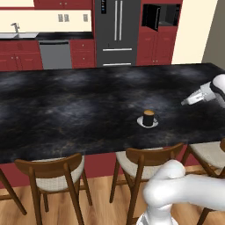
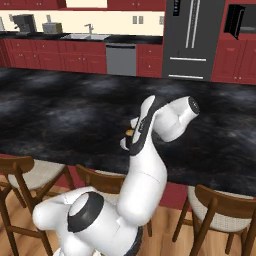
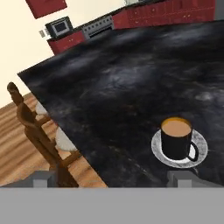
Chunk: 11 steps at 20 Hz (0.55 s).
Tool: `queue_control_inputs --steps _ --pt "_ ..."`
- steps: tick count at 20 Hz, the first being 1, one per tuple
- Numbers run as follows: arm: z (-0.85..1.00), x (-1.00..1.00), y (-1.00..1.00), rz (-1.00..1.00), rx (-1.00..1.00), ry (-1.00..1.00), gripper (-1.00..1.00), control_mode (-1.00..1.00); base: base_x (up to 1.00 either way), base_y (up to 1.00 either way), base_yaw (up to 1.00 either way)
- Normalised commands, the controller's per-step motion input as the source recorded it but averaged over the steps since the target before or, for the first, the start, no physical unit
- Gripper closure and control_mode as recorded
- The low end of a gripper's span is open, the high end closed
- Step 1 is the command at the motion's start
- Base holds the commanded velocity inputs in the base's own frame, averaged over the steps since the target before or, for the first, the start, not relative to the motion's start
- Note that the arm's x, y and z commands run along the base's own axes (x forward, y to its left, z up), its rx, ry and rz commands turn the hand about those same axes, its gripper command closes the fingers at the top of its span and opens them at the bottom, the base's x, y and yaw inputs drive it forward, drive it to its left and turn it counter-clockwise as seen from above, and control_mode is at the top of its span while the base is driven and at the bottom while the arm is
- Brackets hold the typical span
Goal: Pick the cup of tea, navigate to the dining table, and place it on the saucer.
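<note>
The dining table (image 1: 66,105) stretches wide and black ahead of me, and the saucer (image 3: 199,144) lies on it near its stool-side edge. The cup of tea (image 3: 176,139) stands upright on that saucer, handle pointing along the edge. My gripper (image 3: 114,178) is spread wide and empty, apart from the cup, which sits well away from the fingertips.

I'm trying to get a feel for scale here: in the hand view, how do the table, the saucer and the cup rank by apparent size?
1. dining table, by far the largest.
2. saucer, a little wider than the cup standing on it.
3. cup of tea, the smallest.
</note>
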Motion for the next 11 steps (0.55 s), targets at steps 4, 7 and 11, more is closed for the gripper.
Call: queue_control_inputs --steps 4,7,11 --pt "0.98 -1.0 0.13 0.0 -0.19 -0.02 -1.0 -1.0 0.0 0.0 0.0" --pt "0.96 -1.0 0.51 0.01 -0.23 -0.02 -1.0 -1.0 0.0 0.0 0.0" --pt "0.47 -1.0 0.88 0.09 -0.29 0.0 -1.0 -1.0 0.0 0.0 0.0"
